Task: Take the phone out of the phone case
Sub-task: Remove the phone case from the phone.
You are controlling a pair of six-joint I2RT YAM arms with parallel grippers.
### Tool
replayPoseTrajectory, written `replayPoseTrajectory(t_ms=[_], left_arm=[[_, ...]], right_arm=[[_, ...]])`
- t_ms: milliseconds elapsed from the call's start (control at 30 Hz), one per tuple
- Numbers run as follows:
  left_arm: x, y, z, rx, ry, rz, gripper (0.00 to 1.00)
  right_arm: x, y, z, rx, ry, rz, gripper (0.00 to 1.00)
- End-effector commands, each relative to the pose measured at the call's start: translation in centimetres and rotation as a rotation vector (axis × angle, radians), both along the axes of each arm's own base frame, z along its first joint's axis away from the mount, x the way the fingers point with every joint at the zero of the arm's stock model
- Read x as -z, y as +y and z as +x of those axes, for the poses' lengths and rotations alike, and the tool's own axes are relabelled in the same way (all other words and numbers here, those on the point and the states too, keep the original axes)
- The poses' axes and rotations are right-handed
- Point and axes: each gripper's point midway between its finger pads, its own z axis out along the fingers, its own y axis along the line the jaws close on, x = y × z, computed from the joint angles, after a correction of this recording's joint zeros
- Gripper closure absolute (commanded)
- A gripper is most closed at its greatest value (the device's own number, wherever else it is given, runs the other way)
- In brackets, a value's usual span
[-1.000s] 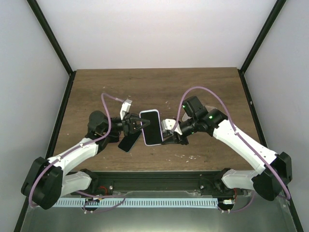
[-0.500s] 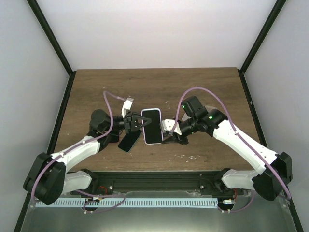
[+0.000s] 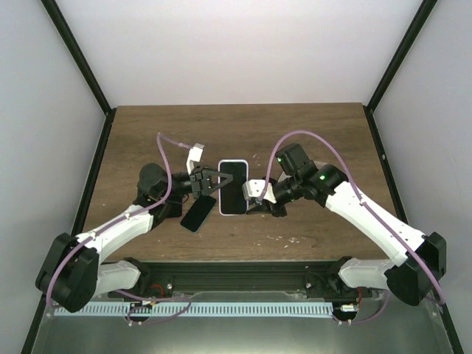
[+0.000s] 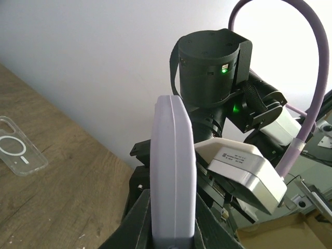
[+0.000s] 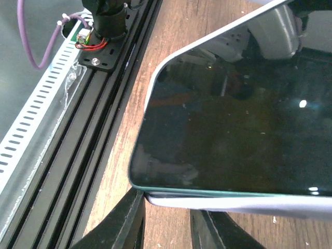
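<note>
Here, the left gripper [image 4: 174, 232] had its jaws closed tight on the lavender phone case [image 4: 174, 166], one of its fingers [image 4: 136, 222] against each face at the case's left long edge. At the case's opposite edge, the right gripper [image 5: 167, 224] stood with jaws only narrowly parted, its fingers [image 5: 127, 220] just under the case's rim; whether they pinched it could not be told. The phone [image 5: 233, 129] sat inside the case, dark screen turned up toward the overhead camera. A thin green line of its frame showed above the pale case along the edge nearest the right wrist. Both arms met at the case over the middle of the wooden table [image 3: 310, 125]. Just left of the case, toward the arm bases, a dark flat slab [image 3: 195, 214] lay on the wood under the left arm. A clear case with a ring mark [image 4: 15, 150] lay flat on the wood, well apart from the lavender one.
</note>
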Motion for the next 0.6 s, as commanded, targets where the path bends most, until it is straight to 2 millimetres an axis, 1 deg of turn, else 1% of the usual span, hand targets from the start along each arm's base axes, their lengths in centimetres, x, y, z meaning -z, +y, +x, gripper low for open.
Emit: replayPoseTrajectory(t_ms=[0,133,267,400,567], left_arm=[[-2.8,-1.2,-3.2,0.131,0.035,-0.042,1.0],[-2.2,-1.4,-3.4,0.13,0.039,-0.019,1.0],[-1.8,-1.4,-3.7,0.131,0.043,-0.014,1.0],[-1.6,-1.2,-3.9,0.124,0.043,-0.016,1.0],[-1.0,-1.1,-4.1,0.117,0.039,-0.004,1.0]], right_arm=[[-3.3,2.4,4.9,0.054,-0.272,0.094,0.75],[-3.5,2.5,5.3,0.072,-0.279,0.096,0.75],[-3.8,2.8,6.1,0.123,-0.243,0.121,0.76],[-5.1,2.8,7.0,0.175,-0.146,0.199,0.76],[-6.6,2.3,8.5,0.239,-0.015,0.276,0.7]])
